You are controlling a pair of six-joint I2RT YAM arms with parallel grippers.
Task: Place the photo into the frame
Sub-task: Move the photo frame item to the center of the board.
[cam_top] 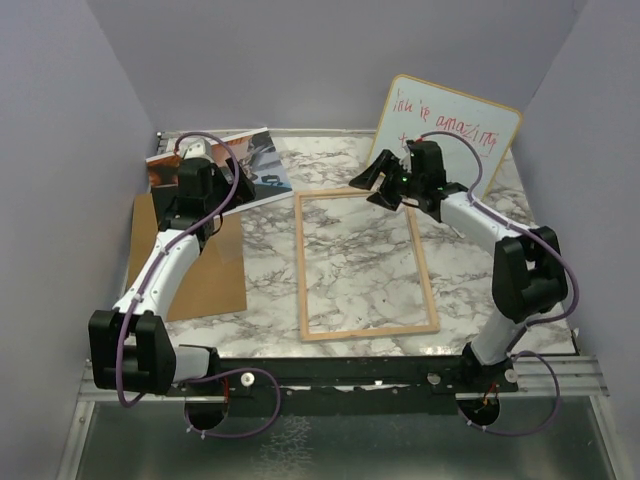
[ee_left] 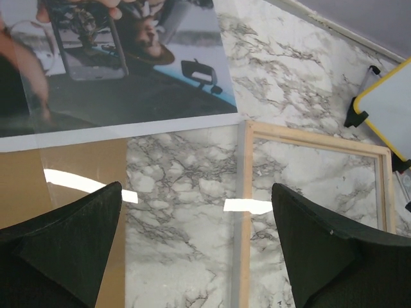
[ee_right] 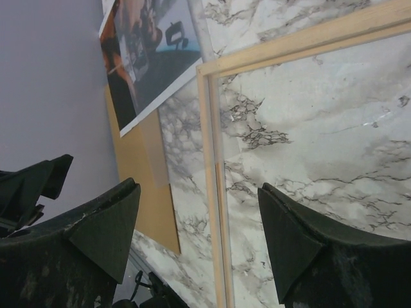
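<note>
Left gripper (ee_left: 196, 187) and right gripper (ee_right: 198, 186) hover, jaws spread, the photo (cam_top: 255, 166) overlapping the brown board (cam_top: 215, 282) beside the frame (cam_top: 302, 270), whiteboard (cam_top: 452, 115) behind.

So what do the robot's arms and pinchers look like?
The left arm and right arm are white tubes with chunky black joints. A purple cable loops along each. The left gripper and right gripper each have two pointy black fingers.

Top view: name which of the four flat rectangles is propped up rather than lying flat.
The whiteboard with red writing, leaning at the back right; the frame, photo and brown board lie flat.
</note>
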